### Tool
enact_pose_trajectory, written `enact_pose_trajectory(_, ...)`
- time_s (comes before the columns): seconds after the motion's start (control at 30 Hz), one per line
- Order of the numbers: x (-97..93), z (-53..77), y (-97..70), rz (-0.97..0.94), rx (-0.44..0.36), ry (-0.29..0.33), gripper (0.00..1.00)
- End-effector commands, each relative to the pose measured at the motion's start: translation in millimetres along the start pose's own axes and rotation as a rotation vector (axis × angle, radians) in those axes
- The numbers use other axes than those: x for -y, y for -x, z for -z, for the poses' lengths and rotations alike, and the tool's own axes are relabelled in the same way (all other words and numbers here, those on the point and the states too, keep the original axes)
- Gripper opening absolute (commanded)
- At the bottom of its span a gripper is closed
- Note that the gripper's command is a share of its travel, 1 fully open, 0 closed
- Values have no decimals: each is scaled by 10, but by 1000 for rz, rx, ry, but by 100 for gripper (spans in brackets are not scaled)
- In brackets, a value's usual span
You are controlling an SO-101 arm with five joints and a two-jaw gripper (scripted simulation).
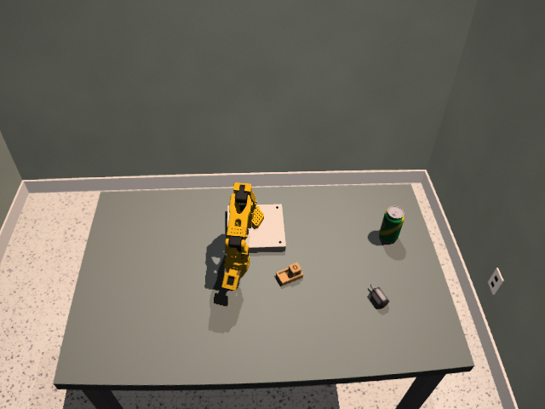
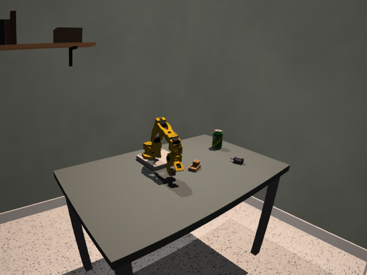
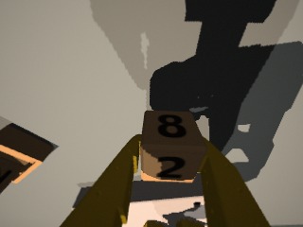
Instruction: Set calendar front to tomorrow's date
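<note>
Green can (image 1: 392,225), black plug adapter (image 1: 378,297), wall shelf (image 2: 47,46)

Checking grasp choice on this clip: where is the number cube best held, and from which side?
By its two opposite blank side faces, coming from above. The cube is flat-sided, so flat jaws seat squarely, and the 8 and 2 faces stay visible. The gripper is shut on it this way, off to one side of the tray.

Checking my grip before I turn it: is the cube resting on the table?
No, the cube hangs between the tool's fingers, above its own shadow.
</note>
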State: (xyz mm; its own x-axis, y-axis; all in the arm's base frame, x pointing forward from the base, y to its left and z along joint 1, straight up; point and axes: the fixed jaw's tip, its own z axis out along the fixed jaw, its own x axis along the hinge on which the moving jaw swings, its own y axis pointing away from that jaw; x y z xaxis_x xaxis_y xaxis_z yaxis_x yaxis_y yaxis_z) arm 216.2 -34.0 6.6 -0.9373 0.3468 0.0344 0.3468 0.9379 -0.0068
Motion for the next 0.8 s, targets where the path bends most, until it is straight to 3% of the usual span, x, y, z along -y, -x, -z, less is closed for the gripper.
enact_pose_trajectory(0.0, 11, 167, 30, -2, 25, 5, 0)
enact_pose_trajectory(0.23, 13, 290, 16, -2, 25, 5, 0)
enact_pose_trajectory(0.53, 13, 299, 16, -1, 28, 6, 0)
enact_pose_trajectory(0.77, 10, 288, 40, 8, 107, 18, 0)
